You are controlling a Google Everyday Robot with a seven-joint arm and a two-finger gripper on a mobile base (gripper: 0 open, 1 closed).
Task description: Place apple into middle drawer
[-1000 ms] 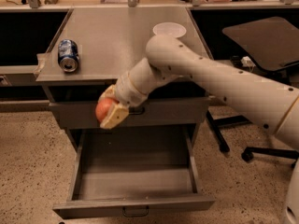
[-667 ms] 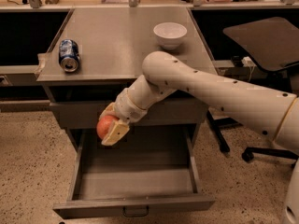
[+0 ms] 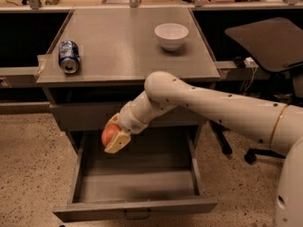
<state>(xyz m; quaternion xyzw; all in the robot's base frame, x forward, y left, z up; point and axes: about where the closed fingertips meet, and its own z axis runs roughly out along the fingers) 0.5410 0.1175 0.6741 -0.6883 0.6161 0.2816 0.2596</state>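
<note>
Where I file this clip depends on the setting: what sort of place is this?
Probably an office or lab workroom: a grey metal cabinet, a wheeled office chair, cluttered benches behind. The claw holds the apple above the open middle drawer.

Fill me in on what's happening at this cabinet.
The robot's arm reaches down in front of the cabinet, and its gripper is closed on the apple. It holds the apple above the left rear part of the middle drawer, which is pulled open with a bare tray. The apple has not been set down or released yet. On the cabinet top, a soda can lies on its side at the left and a white bowl stands at the right.
</note>
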